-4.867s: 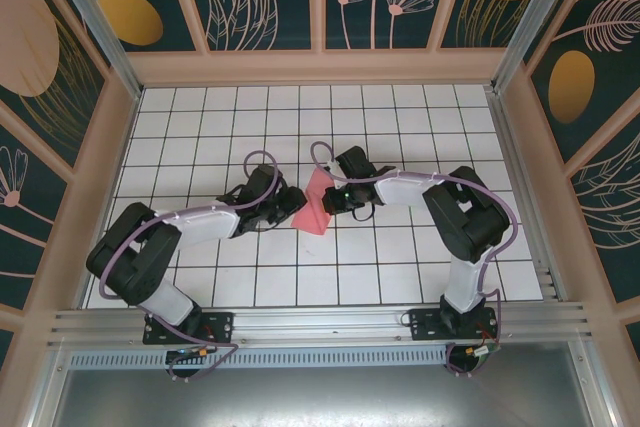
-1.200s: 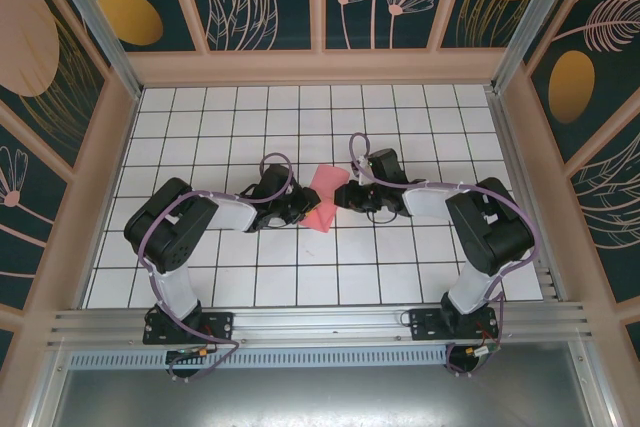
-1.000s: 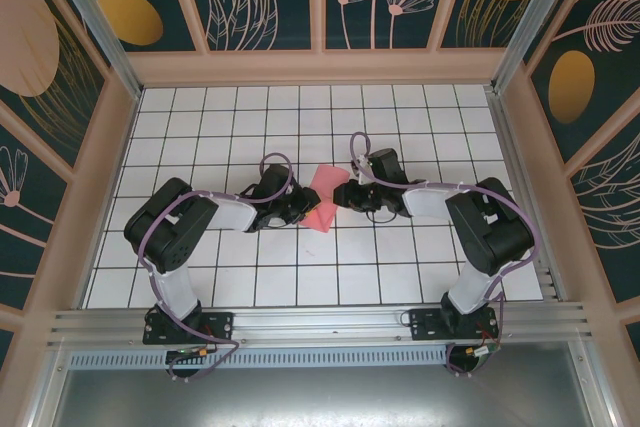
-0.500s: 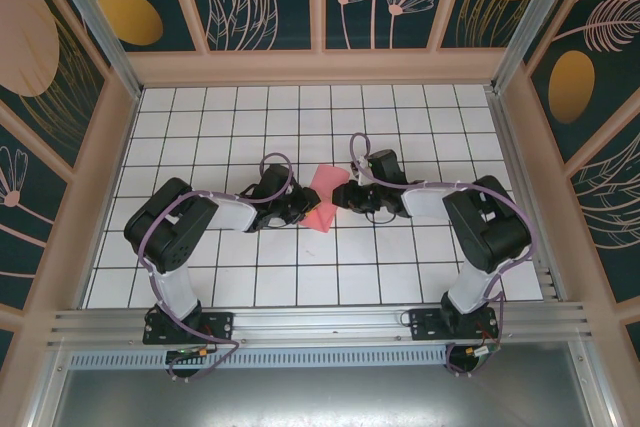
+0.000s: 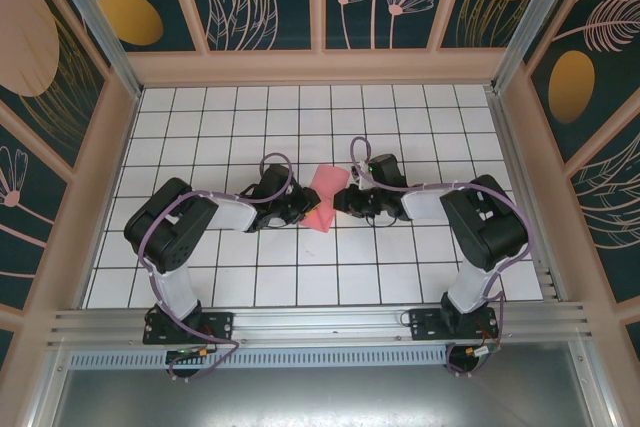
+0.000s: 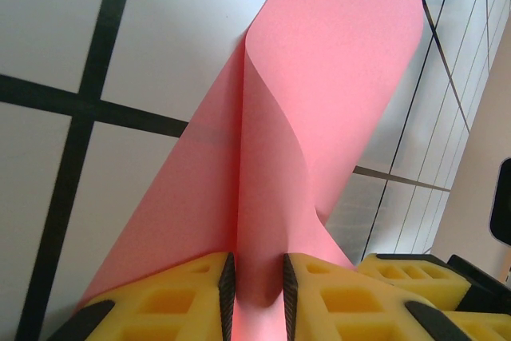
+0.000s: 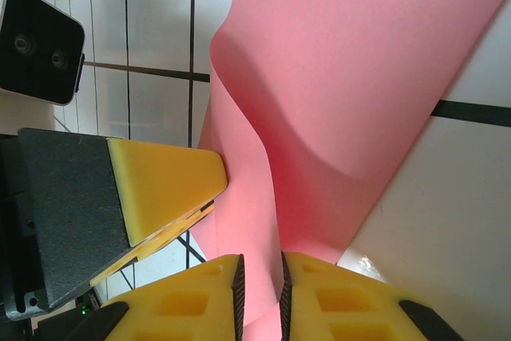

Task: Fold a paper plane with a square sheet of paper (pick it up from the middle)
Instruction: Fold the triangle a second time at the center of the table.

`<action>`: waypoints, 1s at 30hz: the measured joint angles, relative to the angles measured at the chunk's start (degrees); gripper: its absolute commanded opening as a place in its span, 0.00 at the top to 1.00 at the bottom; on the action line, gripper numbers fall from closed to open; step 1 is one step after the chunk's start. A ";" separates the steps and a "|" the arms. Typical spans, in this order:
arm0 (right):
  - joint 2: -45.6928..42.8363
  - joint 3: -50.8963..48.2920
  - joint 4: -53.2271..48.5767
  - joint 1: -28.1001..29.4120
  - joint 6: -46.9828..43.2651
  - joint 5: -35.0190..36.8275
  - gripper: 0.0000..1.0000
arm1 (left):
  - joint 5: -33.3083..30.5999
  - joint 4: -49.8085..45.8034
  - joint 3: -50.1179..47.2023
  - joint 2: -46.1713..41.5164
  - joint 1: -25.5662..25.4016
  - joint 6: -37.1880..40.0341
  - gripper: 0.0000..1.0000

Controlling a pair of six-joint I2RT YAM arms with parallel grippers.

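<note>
— Looking down from above, where is the sheet of paper [image 5: 325,190]?

— Around the middle of the counter [image 5: 400,277], between the two arms. It is salmon-pink and not a flat square: it shows as a narrow slanted strip, its far end a little to the right, its near end to the left.

— And the left claw [image 5: 303,206]?

— At the strip's near left edge. In the left wrist view its yellow pads [image 6: 176,301] are a little apart with the pink layers between them, so it is not clamped on the sheet.

— The right claw [image 5: 341,197]?

— On the right edge, facing the left one across the strip. In its own wrist view the pads [image 7: 184,301] are likewise a little apart around a thin fold of the paper.

— How does the paper lie?

— Not flat. Out from each claw it rises in a soft curl, one layer lapping over another along a long line. Its far part lies over the white tiles, across a black grid line [image 6: 72,97].

— Are the claws close together?

— Near each other. A yellow pad [image 7: 164,185] of the left claw sits just beside the paper in the right wrist view, and a pad [image 6: 415,273] of the right claw sits at the lower right of the left wrist view.
</note>
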 measured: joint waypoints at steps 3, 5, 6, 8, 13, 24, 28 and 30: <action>0.00 0.00 0.33 0.00 0.50 0.07 0.90 | 0.00 0.00 0.00 0.00 0.00 0.00 0.74; 0.00 0.00 0.35 -0.04 0.42 0.07 0.95 | 0.00 0.00 0.00 -0.04 0.00 0.04 0.72; 0.00 0.02 0.31 -0.07 0.37 0.09 0.95 | 0.00 0.00 0.00 -0.11 0.00 0.20 0.71; 0.11 0.04 0.28 -0.15 0.24 0.09 0.96 | -0.13 -0.33 0.00 -0.48 -0.04 0.52 0.69; 0.57 0.63 -0.81 -0.37 -0.87 0.17 0.96 | -1.18 -2.75 -1.20 -3.41 -0.04 1.70 0.65; 0.96 1.97 -2.51 -0.50 -2.58 0.28 0.97 | -1.51 -4.96 -3.39 -7.65 -0.83 3.67 0.81; 1.42 2.38 -2.95 -0.57 -2.84 0.28 0.97 | -1.29 -5.29 -3.34 -6.67 -1.20 3.69 0.86; 1.51 2.58 -3.19 -0.59 -3.23 0.33 0.97 | -1.25 -5.40 -3.34 -5.33 -1.38 3.69 0.87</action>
